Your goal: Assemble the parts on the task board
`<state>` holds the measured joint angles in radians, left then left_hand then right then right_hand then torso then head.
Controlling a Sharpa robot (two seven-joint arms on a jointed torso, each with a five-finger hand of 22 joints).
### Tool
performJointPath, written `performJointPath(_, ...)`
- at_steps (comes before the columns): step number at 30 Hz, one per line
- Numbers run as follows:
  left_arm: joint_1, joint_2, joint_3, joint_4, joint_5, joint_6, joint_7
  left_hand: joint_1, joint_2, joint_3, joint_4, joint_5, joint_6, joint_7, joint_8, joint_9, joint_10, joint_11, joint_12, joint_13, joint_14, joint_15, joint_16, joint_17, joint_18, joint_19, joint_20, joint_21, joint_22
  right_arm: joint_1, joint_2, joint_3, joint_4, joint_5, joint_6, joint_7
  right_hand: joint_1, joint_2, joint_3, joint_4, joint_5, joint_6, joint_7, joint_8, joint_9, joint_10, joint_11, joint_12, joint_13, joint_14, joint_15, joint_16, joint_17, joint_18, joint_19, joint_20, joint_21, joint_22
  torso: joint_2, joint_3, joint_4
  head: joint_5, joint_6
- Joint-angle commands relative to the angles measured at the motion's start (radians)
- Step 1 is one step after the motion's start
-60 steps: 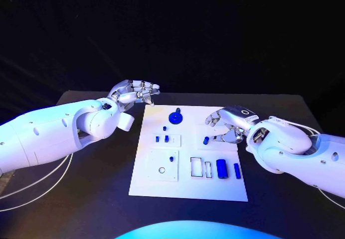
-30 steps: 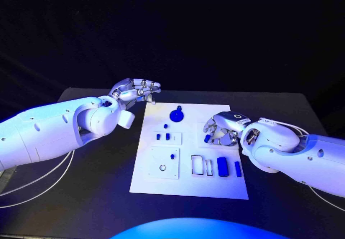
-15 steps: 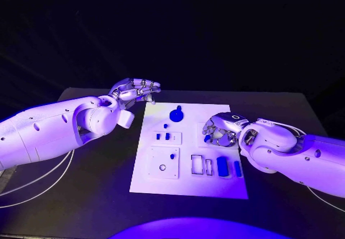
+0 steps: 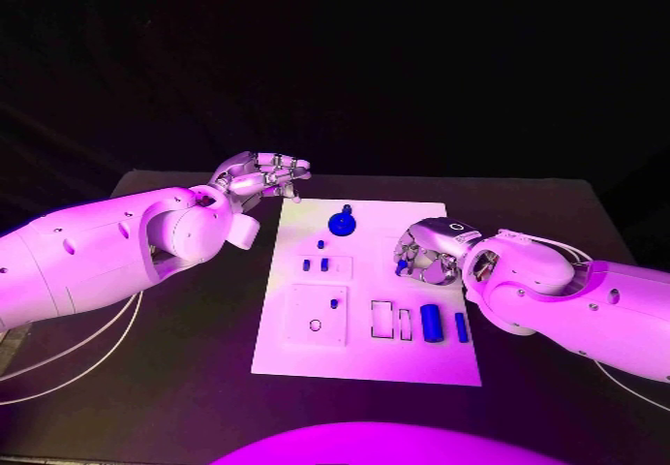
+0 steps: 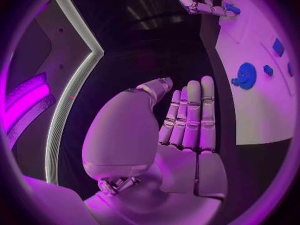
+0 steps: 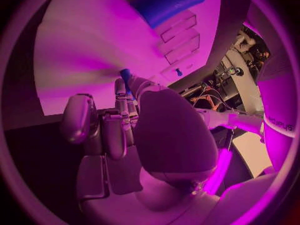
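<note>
The white task board (image 4: 366, 349) lies mid-table. My right hand (image 4: 427, 254) hovers over its right middle and pinches a small blue part (image 4: 404, 263) at the fingertips; the right wrist view shows that part (image 6: 126, 76) between thumb and fingers above the board (image 6: 87, 50). A blue round disc (image 4: 342, 224) sits at the board's far end. Two small blue pieces (image 4: 316, 263) stand in a small oblong plate, and two blue bars (image 4: 430, 323) lie near the front right. My left hand (image 4: 262, 176) hangs off the far left corner, holding nothing, its fingers (image 5: 189, 117) straight.
Two empty rectangular slots (image 4: 381, 320) lie beside the blue bars. A square plate with an oval hole (image 4: 316, 325) and a small blue pin (image 4: 332, 303) sits at the board's front left. Black table (image 4: 182, 329) surrounds the board.
My right hand has turned a little and shifted slightly toward the board's middle, keeping the small blue part at its fingertips. The left hand has stayed in place.
</note>
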<state>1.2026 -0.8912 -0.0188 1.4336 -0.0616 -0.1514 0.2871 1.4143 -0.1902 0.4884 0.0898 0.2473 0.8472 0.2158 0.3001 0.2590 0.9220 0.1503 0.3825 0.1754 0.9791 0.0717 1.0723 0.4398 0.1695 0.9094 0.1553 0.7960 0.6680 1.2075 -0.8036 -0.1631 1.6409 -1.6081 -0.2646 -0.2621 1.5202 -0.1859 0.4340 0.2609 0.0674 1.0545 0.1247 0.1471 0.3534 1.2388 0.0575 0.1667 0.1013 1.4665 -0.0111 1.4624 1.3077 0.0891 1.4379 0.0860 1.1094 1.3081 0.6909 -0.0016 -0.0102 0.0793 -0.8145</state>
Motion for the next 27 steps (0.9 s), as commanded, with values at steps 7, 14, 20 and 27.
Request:
performJointPath(7, 0.001, 0.000, 0.001, 0.001, 0.004, 0.015, 0.001, -0.002, 0.002, -0.005, 0.002, -0.001, -0.005, -0.001, 0.001, 0.000, -0.005, -0.001, 0.005, -0.001, -0.008, 0.001, -0.004, -0.001, 0.014, 0.002, 0.008, -0.004, -0.002, -0.003, 0.002, 0.000, 0.003, -0.010, -0.019, 0.014, -0.015, 0.017, 0.067, -0.042, -0.008, 0.043, -0.010, 0.028, 0.019, 0.048, -0.011, -0.011, 0.013, 0.059, -0.016, 0.005, 0.041, -0.012, 0.010, -0.009, 0.014, 0.117, 0.000, 0.0000, -0.0001, -0.002, -0.003)
performJointPath(14, 0.001, -0.001, 0.001, 0.000, 0.003, 0.017, -0.002, -0.001, 0.003, -0.006, 0.002, -0.002, -0.006, -0.001, 0.001, 0.000, -0.007, -0.001, 0.006, -0.002, -0.008, 0.001, -0.005, -0.001, 0.014, 0.003, 0.008, -0.006, -0.003, -0.004, -0.001, 0.000, 0.008, -0.007, -0.058, 0.012, -0.032, 0.022, 0.091, -0.064, -0.007, 0.052, -0.014, 0.040, 0.031, 0.066, -0.016, -0.016, 0.021, 0.060, -0.020, 0.006, 0.042, -0.014, 0.014, -0.013, 0.024, 0.123, 0.000, 0.0001, 0.0002, -0.004, -0.003)
performJointPath(20, 0.001, -0.001, 0.001, -0.001, 0.002, 0.017, -0.004, 0.000, 0.003, -0.006, 0.002, -0.002, -0.007, -0.001, 0.001, 0.000, -0.007, -0.001, 0.006, -0.002, -0.008, 0.001, -0.005, -0.001, 0.014, 0.003, 0.008, -0.007, -0.003, -0.004, -0.008, 0.000, 0.019, -0.002, -0.080, 0.011, -0.034, 0.021, 0.095, -0.068, -0.006, 0.053, -0.015, 0.042, 0.033, 0.067, -0.016, -0.018, 0.022, 0.060, -0.020, 0.006, 0.042, -0.014, 0.014, -0.013, 0.026, 0.124, 0.000, 0.0002, 0.0000, -0.005, -0.002)
performJointPath(27, 0.001, -0.001, 0.000, -0.003, 0.001, 0.017, -0.005, 0.000, 0.003, -0.006, 0.002, -0.002, -0.008, 0.000, 0.001, 0.000, -0.008, -0.001, 0.006, -0.002, -0.009, 0.001, -0.005, -0.001, 0.014, 0.003, 0.008, -0.007, -0.004, 0.003, -0.020, 0.002, 0.035, 0.009, -0.089, 0.011, -0.043, 0.019, 0.102, -0.077, -0.006, 0.053, -0.014, 0.045, 0.038, 0.070, -0.016, -0.022, 0.024, 0.060, -0.021, 0.006, 0.043, -0.015, 0.015, -0.014, 0.028, 0.126, -0.001, -0.0001, -0.0004, -0.007, 0.002)
